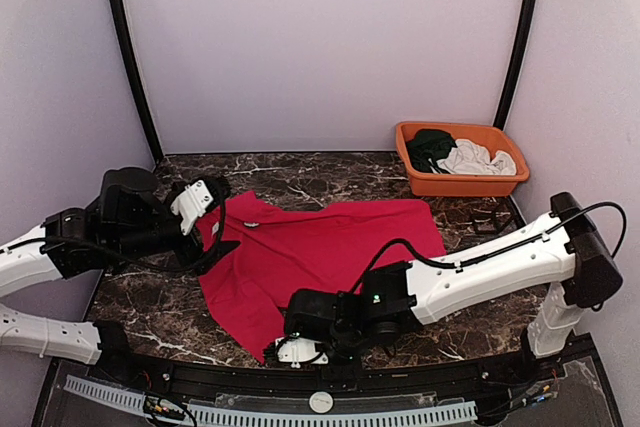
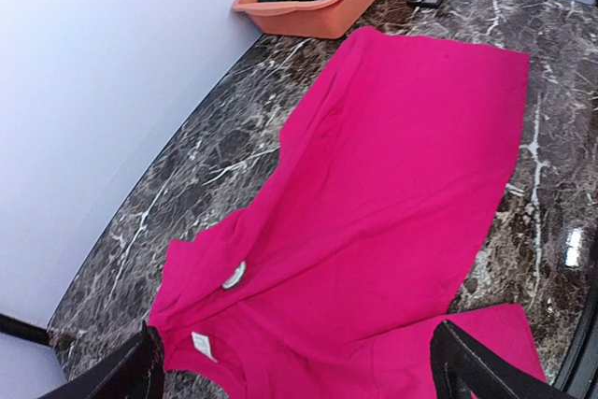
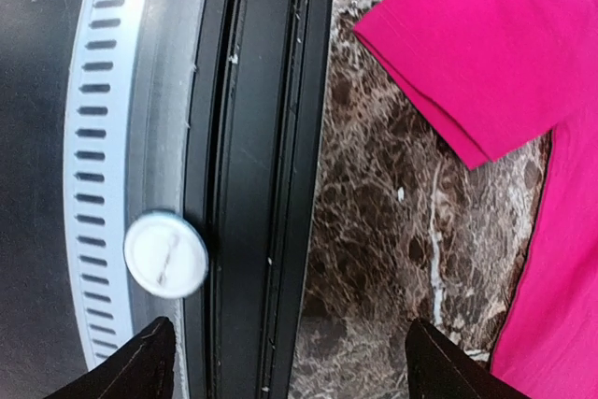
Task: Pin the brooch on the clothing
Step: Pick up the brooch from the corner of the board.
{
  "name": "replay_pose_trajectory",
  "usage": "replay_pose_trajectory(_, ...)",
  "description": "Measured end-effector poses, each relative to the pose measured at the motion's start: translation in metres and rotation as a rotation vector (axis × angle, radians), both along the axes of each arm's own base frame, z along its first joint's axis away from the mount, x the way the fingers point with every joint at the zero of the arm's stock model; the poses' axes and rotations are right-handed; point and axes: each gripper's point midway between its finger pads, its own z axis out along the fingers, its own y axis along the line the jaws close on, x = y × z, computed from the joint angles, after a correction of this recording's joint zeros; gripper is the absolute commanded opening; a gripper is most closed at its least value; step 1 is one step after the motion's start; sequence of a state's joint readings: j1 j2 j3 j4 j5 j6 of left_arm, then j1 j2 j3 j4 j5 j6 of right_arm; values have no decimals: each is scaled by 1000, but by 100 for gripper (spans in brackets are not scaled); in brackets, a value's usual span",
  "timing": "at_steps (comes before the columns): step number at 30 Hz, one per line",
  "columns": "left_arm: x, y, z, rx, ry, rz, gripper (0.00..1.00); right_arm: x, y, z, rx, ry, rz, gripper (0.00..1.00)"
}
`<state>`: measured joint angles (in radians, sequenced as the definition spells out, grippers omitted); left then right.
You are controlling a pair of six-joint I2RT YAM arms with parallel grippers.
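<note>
Pale lilac walls (image 1: 320, 47) close in a dark marbled bench (image 1: 330, 172). Reading the top view as a clock with the back wall at 12, an orange basket (image 1: 455, 187) sits in the corner at 2 o'clock and holds a dark green garment (image 1: 430, 145) and a white garment (image 1: 475, 159). Just in front of it, at about 3 o'clock, stands a small open black frame (image 1: 488, 217), apart from the cloth. The right arm (image 1: 490, 262) reaches across the near part of the bench from 4 o'clock toward 6.

We see the red T-shirt (image 1: 330, 247) spread flat in the middle of the bench. Its long axis runs from 9 to 3 o'clock, collar toward 9 and hem toward 3. One sleeve (image 3: 467, 63) points to the near edge at 6. A small pale round brooch (image 2: 234, 275) lies on the shirt close to the collar, near a white label (image 2: 201, 345). We cannot tell whether it is pinned.

Our left hand (image 2: 301, 376) hangs over the collar end at 9 o'clock, fingers spread wide and grasping nothing, with the brooch just ahead of it. Our right hand (image 3: 290, 362) is at 6 o'clock, also released and wide. It looks down on the black front rail (image 3: 262, 137) with its white disc (image 3: 166, 254), and the sleeve is just beside it at its 1 o'clock.
</note>
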<state>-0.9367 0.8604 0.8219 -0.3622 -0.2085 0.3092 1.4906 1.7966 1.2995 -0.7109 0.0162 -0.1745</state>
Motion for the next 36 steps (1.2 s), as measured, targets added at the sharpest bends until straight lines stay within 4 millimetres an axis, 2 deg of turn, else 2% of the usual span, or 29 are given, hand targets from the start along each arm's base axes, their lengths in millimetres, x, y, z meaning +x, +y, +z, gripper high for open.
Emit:
replay_pose_trajectory(4,5,18,1,10,-18,89,99,-13,22,-4,3,-25,-14,74)
replay_pose_trajectory(8,5,30,1,-4,-27,137,99,-22,34,-10,-9,-55,-40,69)
replay_pose_trajectory(14,2,41,0,-24,-39,169,99,-39,24,-20,-63,-53,-82,62)
replay_pose_trajectory(21,2,44,1,-37,-42,183,99,-39,11,-28,-111,-50,-146,56)
replay_pose_trajectory(28,2,44,0,-36,-43,186,99,-40,2,-46,-178,-46,-160,52)
replay_pose_trajectory(36,3,44,-4,-26,-37,187,99,-45,3,-48,-182,-27,-153,29)
